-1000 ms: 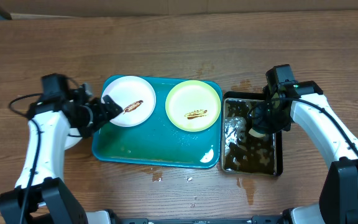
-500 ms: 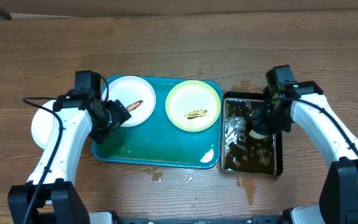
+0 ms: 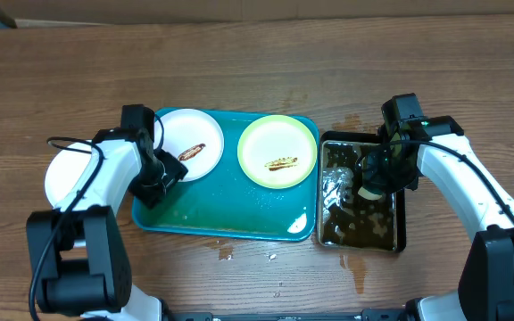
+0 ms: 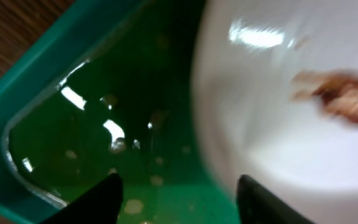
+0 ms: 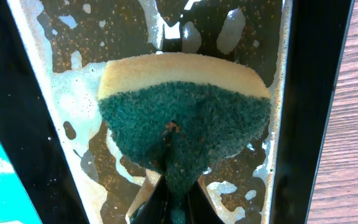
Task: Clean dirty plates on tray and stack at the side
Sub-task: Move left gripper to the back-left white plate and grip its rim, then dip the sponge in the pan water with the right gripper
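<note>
The teal tray holds a white plate with a brown smear at its left and a lime-green plate with a smear to the right. Another white plate lies on the table left of the tray. My left gripper is open over the tray's left end, its jaws at the near edge of the smeared white plate. My right gripper is shut on a green and yellow sponge over the black pan.
The black pan of brown foamy liquid stands right of the tray. Water drops lie on the wood in front of the tray and pan. A cardboard edge runs along the back.
My left arm came down at the tray's left end, uncovering the white plate on the table. The right arm has not moved.
</note>
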Robot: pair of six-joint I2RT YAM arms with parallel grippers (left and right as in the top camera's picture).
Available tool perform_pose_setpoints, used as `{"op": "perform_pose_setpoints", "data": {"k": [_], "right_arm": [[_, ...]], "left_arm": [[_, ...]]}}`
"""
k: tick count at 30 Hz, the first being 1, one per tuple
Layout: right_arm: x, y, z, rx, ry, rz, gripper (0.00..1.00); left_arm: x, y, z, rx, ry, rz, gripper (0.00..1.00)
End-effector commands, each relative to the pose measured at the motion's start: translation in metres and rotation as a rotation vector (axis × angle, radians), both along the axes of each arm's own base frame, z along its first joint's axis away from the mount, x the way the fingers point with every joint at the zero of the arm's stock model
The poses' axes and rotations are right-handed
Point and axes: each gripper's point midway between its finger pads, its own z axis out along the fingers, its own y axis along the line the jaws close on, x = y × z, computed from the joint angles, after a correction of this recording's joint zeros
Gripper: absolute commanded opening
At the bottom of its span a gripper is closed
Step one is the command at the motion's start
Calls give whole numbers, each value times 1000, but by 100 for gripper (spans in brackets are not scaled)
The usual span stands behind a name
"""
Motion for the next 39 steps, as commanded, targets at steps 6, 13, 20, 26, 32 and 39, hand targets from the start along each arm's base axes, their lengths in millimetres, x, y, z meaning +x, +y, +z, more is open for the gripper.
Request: {"op": "perform_pose_setpoints", "data": {"k": [6,13,20,26,32,39], "right_arm": [[0,1,1,9,-4,5,4],[1,1,1,9,-5,5,4],[0,1,1,9,-4,4,4],[0,1,1,9,-4,4,4],[-2,1,1,9,4,4,4],[13,29,-15,172,-69,21,4]], "left_arm": [[-11,-2,-5,-2,52,-27,30],[-17,-2,-5,-7,71,-144,19],[-18,-2,-4,-10,61,-312,4],[-20,-2,-4,-12,64,-360,4],[-23,-1,-4,-9,74,-398,4],[-33,11,-4,49,131,-404,4]]}}
